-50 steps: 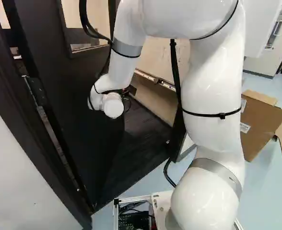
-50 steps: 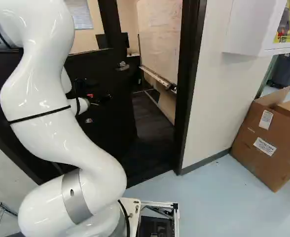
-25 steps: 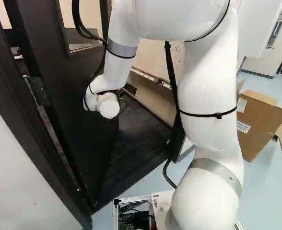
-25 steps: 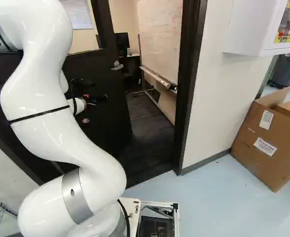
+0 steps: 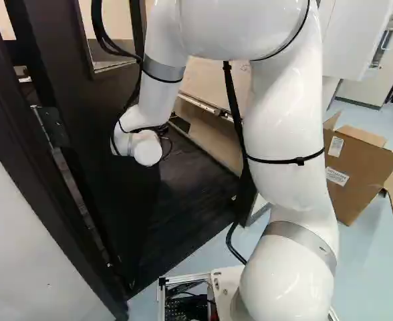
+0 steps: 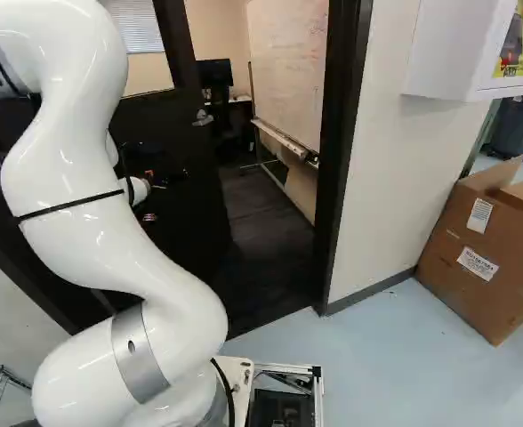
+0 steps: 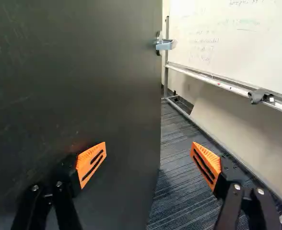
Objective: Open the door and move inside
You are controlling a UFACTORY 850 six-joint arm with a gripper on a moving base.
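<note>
Door (image 7: 88,72) swung wider inward, arm (image 5: 287,127) shifted left, claw (image 6: 165,182) open, 2 fingers apart

Here we are, my gripper (image 6: 161,186) blending into the dark door (image 6: 190,227), its tips too murky to make out in the right base view! The handle (image 7: 165,44), at the door's free edge, is hidden in the left base view. Wrist view now: whiteboard (image 7: 256,62) cut off, its writing (image 7: 205,40) (don't ask me to read it) too faint. My arm's (image 5: 283,120) top bend is cropped in the left base view.
</note>
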